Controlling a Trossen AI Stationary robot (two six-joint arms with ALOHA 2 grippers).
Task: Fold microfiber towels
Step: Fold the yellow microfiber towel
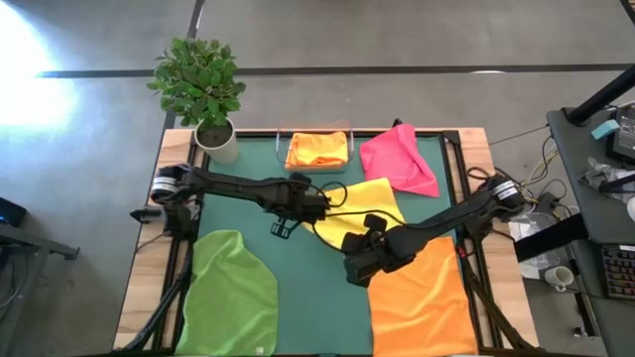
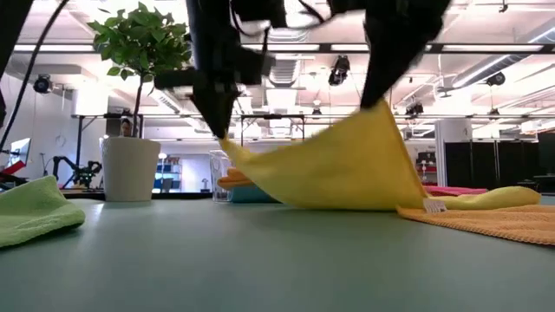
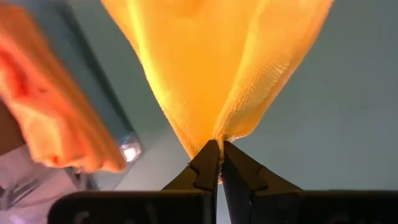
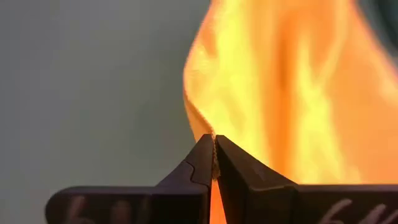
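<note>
green towel (image 1: 236,293) and orange towel (image 1: 422,302) cut off at high view's bottom edge, tray contents blurred

Yellow towel (image 3: 217,68): fuzzy nubby cloth, soft, matt. Orange towel (image 1: 422,297) and green towel (image 1: 236,293): same fuzzy cloth, matt. Pink towel (image 1: 399,159): cloth, smoother look. Table mat (image 2: 260,260): smooth green, slight sheen. Table edge (image 1: 144,288): light wood. Left gripper (image 3: 214,163) fingers: dark plastic-looking, matt w/ slight sheen. Plant pot (image 2: 130,169): white, smooth, matt. Tray (image 1: 317,131): clear plastic.
</note>
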